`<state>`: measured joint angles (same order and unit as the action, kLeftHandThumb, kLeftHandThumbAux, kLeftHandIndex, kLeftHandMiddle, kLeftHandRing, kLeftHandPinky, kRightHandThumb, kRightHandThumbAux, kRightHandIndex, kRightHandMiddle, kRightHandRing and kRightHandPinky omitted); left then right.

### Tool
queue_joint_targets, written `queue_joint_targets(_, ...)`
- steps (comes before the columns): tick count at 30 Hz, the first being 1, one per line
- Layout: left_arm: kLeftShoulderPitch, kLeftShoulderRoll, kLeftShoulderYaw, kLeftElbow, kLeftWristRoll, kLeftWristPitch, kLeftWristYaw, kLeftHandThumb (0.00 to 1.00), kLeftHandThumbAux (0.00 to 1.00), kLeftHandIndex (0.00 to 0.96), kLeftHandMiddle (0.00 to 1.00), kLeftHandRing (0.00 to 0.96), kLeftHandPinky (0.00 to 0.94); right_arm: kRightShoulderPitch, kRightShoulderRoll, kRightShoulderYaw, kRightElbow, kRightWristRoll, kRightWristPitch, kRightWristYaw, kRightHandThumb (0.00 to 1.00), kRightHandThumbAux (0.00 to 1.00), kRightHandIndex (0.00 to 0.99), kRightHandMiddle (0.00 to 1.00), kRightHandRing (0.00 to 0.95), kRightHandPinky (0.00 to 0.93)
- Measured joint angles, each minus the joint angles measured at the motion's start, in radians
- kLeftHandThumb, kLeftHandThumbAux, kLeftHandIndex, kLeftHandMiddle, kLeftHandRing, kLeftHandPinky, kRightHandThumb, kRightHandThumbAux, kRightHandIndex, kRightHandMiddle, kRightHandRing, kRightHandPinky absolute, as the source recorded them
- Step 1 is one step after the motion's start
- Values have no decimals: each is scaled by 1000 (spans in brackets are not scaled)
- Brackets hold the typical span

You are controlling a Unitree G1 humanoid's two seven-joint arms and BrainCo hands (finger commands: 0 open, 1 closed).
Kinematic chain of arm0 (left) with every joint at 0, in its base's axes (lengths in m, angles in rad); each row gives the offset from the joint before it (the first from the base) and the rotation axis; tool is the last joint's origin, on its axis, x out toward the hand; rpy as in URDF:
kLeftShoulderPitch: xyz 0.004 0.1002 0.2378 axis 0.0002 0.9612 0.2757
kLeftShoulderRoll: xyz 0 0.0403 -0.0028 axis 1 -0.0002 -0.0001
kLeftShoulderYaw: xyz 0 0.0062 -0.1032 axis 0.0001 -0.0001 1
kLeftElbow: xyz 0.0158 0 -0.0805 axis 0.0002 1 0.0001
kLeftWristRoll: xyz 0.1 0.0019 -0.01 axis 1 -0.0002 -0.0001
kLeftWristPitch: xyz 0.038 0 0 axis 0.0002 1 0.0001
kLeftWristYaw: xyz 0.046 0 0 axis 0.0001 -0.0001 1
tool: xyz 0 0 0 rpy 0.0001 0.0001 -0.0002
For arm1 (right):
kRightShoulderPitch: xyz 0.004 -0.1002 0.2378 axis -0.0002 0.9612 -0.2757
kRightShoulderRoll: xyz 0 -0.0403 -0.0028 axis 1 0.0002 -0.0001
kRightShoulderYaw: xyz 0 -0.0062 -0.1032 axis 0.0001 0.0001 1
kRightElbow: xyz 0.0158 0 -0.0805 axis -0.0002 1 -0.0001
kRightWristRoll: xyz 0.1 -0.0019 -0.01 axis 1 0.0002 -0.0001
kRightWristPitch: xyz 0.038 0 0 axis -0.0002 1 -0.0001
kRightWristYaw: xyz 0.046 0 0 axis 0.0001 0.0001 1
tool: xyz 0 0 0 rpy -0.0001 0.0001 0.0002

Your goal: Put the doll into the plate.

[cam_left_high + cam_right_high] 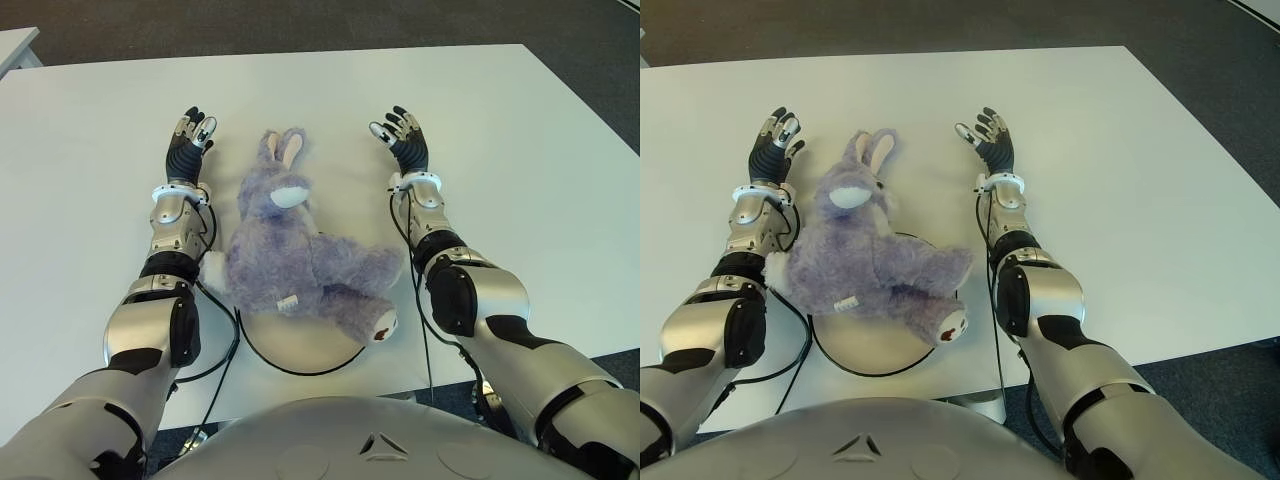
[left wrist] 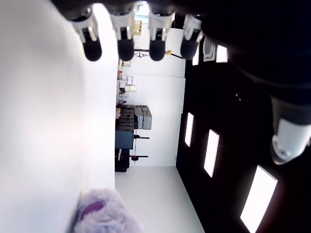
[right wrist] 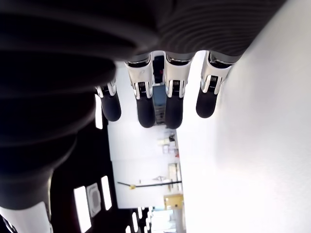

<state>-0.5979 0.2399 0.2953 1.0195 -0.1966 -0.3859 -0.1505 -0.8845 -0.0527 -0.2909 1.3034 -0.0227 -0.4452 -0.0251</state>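
Observation:
A purple plush rabbit doll (image 1: 290, 255) lies on its side with its body over a round cream plate (image 1: 300, 345) near the table's front edge; its head and ears reach past the plate's far rim. My left hand (image 1: 190, 140) is to the left of the doll's head, fingers spread and holding nothing. On the other side of the head my right hand (image 1: 402, 138) is likewise open and apart from the doll. The left wrist view shows a bit of the doll's fur (image 2: 104, 213) beyond the spread fingers (image 2: 124, 46).
The white table (image 1: 520, 180) stretches wide on both sides and beyond the hands. Black cables (image 1: 215, 330) run from my forearms across the table beside the plate. Dark floor lies past the table's far and right edges.

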Motion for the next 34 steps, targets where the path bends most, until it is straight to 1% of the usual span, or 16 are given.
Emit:
queue_joint_targets(24,1,0,1,3,-1,-12,-7,52,519,0,22,0,0,1,0,0,0,0,0,5,0,747,126,169,153,146)
queue_joint_targets(29,1,0,2,3,-1,-12,-8,52,516,0,26,0,0,1,0,0,0,0,0,5,0,748,125,165,148,125)
queue_joint_targets(34,1,0,2,3,-1,-12,-8,45,512,0,24,0,0,1,0,0,-1,0,0,6,0,752,122,158,141,125)
